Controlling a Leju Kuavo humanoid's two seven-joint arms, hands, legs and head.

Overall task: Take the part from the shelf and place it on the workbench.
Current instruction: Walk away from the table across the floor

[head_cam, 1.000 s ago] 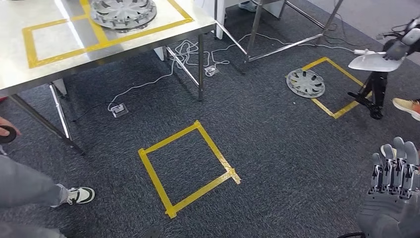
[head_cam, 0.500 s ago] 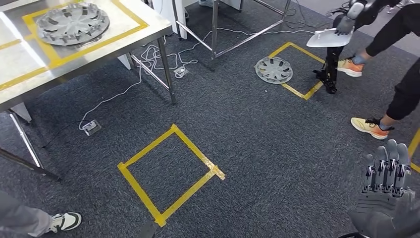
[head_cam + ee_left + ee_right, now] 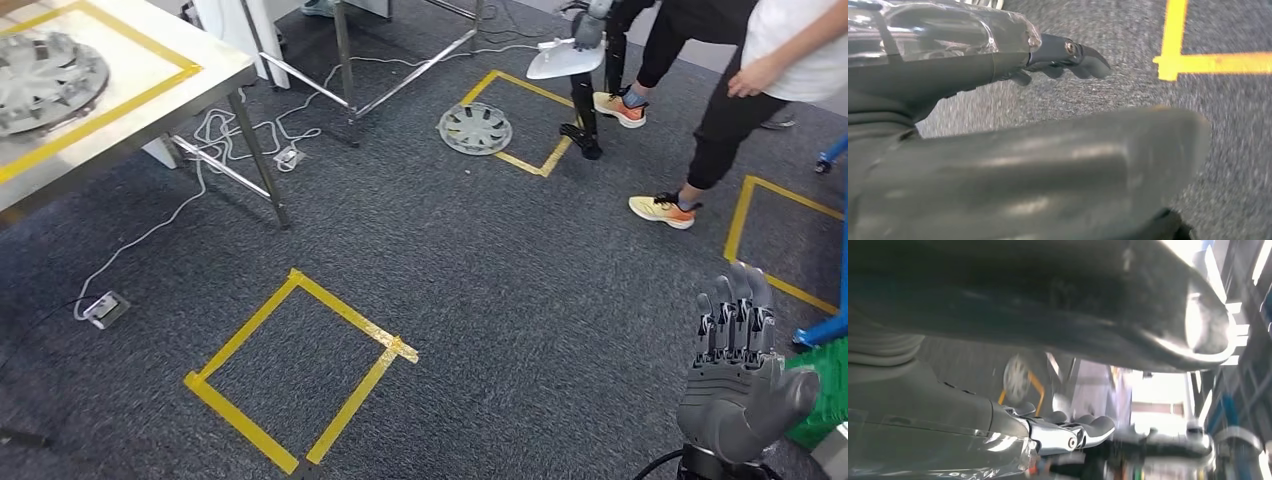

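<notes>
Though raised, right robot hand (image 3: 742, 378) upright, fingers straight, empty

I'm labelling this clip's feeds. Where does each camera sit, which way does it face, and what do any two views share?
Head view: high on the body, looking down at the carpet, the workbench and a part on the floor; right hand shows.
Left wrist view: behind the left hand, facing carpet and yellow tape.
Right wrist view: behind the right hand, facing that floor part.
Shared: head and right wrist views both show the floor part.
</notes>
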